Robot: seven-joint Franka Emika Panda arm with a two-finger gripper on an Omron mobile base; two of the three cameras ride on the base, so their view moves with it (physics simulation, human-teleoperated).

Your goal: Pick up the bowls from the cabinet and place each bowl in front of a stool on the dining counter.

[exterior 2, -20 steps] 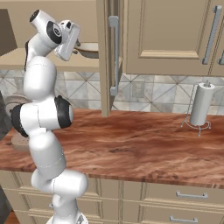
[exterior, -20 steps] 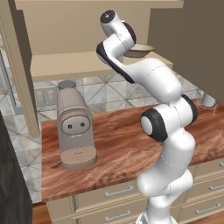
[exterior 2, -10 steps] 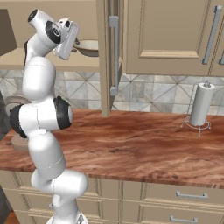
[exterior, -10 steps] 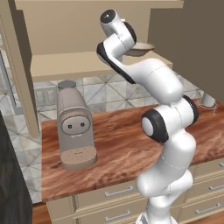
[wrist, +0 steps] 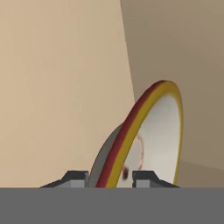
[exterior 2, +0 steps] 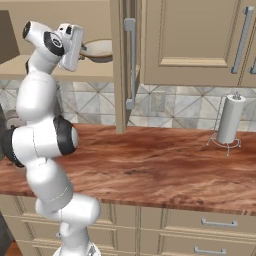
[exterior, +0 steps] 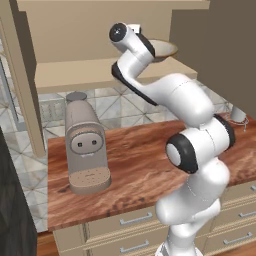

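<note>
Arm raised into the open cabinet (exterior: 100,75). The gripper (wrist: 110,177) straddles the rim of the shallow cream bowl (exterior 2: 98,50), one fingertip (wrist: 74,177) outside the wall and the other inside, apparently clenched on the rim so the bowl can be lifted by its edge. In the right base view the bowl sits at about 11 o'clock, on or just above the cabinet's lower shelf, left of the open door's bar handle (exterior 2: 130,62). Below, a coffee machine (exterior: 85,145) and paper-towel holder (exterior 2: 229,120) stand on the counter (exterior 2: 165,170).
</note>
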